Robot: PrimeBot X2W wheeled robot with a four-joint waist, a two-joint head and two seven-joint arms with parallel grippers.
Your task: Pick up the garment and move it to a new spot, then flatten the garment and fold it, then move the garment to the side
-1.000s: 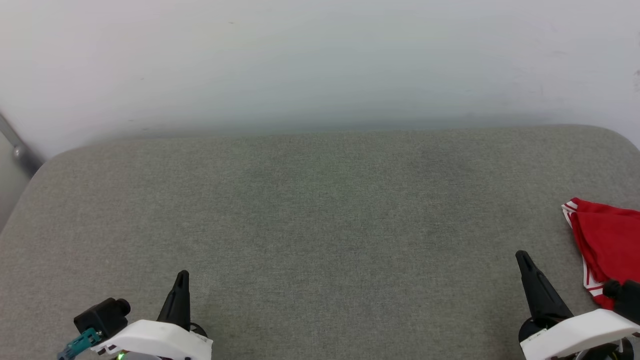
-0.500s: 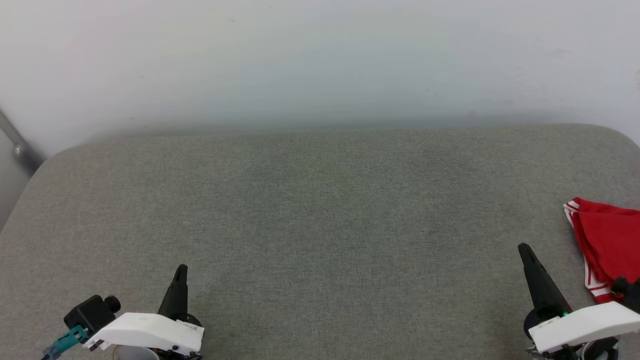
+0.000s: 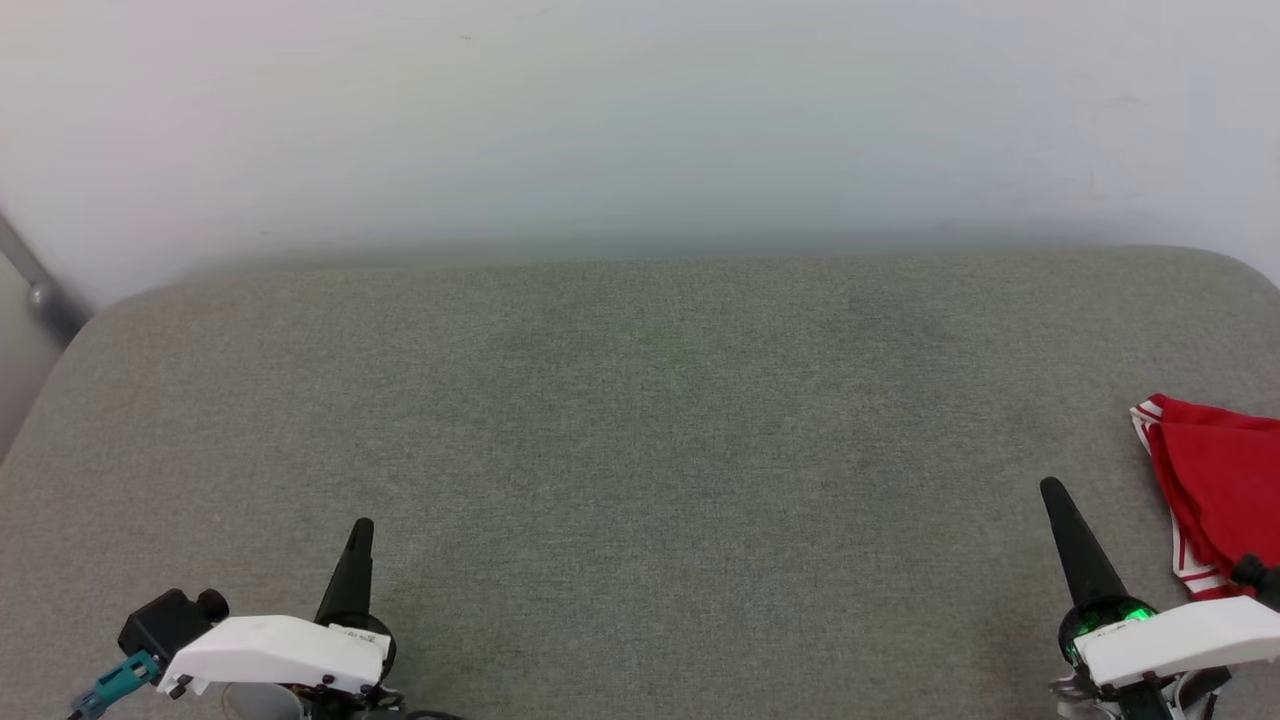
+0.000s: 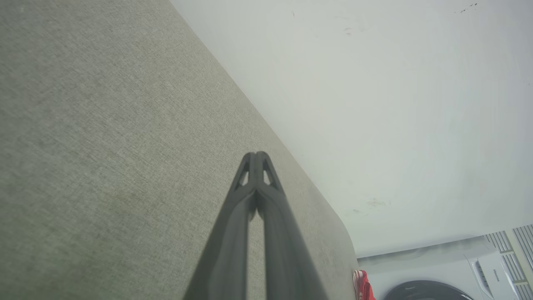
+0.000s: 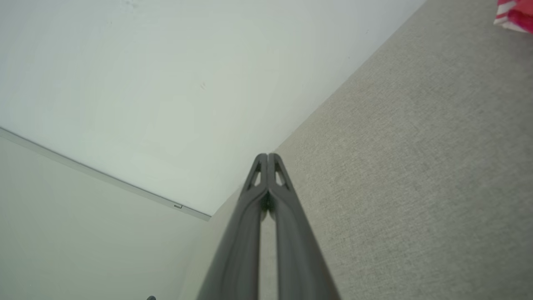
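Note:
The garment (image 3: 1215, 480) is a red bundle with red-and-white striped trim, lying at the far right edge of the grey padded table (image 3: 640, 420). A corner of the garment (image 5: 514, 14) shows at the top right of the right wrist view, and a sliver of the garment (image 4: 361, 285) at the bottom of the left wrist view. My right gripper (image 3: 1052, 490) is shut and holds nothing, just left of the garment and apart from it. At the lower left my left gripper (image 3: 362, 527) is shut too, with nothing between its fingers.
A pale wall (image 3: 640, 120) rises behind the table's far edge. A grey metal bar (image 3: 35, 290) leans at the far left corner. A white washing machine (image 4: 449, 271) stands beyond the table's right end.
Both fingertips have risen slightly in the view. The garment has not moved.

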